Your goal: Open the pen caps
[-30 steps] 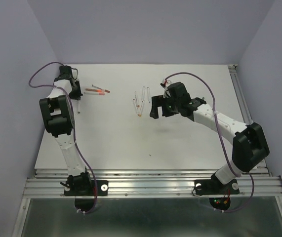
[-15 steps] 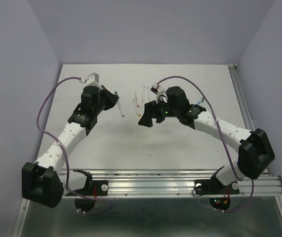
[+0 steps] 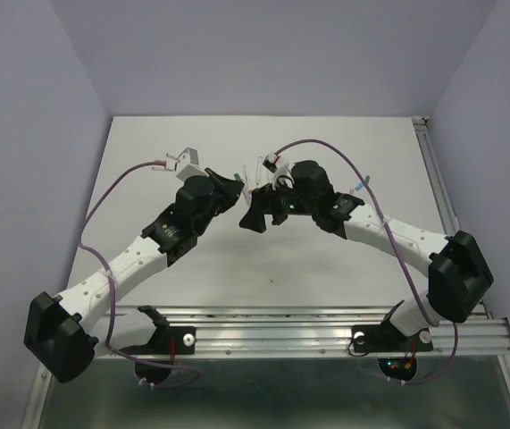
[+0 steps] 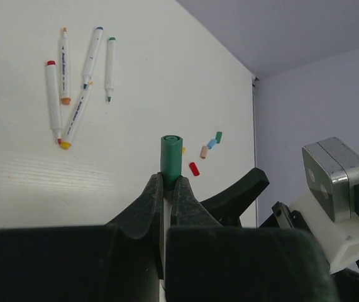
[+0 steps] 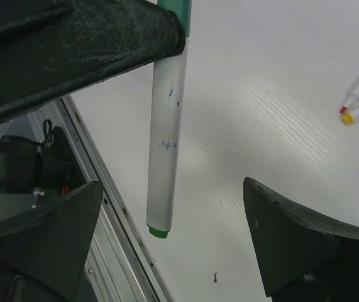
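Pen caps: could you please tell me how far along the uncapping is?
Done: several pens lie uncapped, loose caps apart from them. In hand: the left gripper clamps a pen at its green cap; the right gripper is open at its barrel. Left: pull this cap off; no other capped pen shows.

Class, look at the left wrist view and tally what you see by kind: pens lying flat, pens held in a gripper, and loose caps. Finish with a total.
Pens lying flat: 5
Green-capped pen held in the left gripper: 1
Loose caps, red, orange, blue, green, yellow partly hidden: 5
Total: 11
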`<move>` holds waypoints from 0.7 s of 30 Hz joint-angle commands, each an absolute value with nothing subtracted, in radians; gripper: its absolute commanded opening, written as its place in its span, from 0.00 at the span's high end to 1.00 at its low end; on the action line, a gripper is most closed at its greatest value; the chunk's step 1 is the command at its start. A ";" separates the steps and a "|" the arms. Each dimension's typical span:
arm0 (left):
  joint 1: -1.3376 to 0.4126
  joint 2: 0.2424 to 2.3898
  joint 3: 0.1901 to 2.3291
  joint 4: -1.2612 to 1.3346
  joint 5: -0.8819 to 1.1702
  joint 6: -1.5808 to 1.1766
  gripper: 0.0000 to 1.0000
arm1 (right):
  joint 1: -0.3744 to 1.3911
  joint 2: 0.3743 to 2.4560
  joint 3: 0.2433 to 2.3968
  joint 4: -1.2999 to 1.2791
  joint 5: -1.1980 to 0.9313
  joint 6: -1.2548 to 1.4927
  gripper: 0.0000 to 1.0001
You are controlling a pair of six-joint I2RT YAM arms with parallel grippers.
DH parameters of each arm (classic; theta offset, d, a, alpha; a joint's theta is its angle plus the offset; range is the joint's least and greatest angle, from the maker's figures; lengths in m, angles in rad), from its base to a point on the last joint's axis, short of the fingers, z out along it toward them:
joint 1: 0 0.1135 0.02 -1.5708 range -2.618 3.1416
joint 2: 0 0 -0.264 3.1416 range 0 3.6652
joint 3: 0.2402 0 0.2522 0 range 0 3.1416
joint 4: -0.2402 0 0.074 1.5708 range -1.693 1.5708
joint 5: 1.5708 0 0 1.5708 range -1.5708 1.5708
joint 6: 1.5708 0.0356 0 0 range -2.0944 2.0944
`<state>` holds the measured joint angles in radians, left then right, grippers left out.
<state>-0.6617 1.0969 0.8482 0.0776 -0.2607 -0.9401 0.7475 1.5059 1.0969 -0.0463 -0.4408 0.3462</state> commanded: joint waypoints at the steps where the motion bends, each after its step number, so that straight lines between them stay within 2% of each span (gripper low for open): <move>1: -0.699 1.068 0.856 0.101 -0.379 -1.005 1.00 | 0.755 1.512 1.150 0.040 -0.374 0.367 0.04; 9: -0.742 1.075 0.870 0.087 -0.403 -1.009 1.00 | 0.755 1.520 1.172 0.083 -0.339 0.373 0.17; 13: -0.759 1.092 0.880 0.078 -0.414 -1.014 1.00 | 0.753 1.532 1.198 0.072 -0.334 0.374 0.33; 14: -0.761 1.094 0.884 0.077 -0.414 -1.012 1.00 | 0.753 1.532 1.198 0.072 -0.331 0.379 0.39; 15: -0.764 1.094 0.887 0.074 -0.417 -1.012 1.00 | 0.755 1.534 1.200 0.068 -0.328 0.379 0.51; 17: -0.765 1.095 0.890 0.072 -0.420 -1.009 1.00 | 0.755 1.531 1.192 0.061 -0.325 0.379 0.62; 18: -0.767 1.097 0.891 0.071 -0.422 -1.009 1.00 | 0.753 1.528 1.190 0.058 -0.325 0.377 0.73; 20: -0.765 1.104 0.902 0.063 -0.419 -1.002 1.00 | 0.755 1.520 1.181 0.051 -0.328 0.376 0.83; 21: -0.765 1.108 0.905 0.055 -0.419 -1.002 1.00 | 0.755 1.519 1.181 0.046 -0.340 0.376 0.91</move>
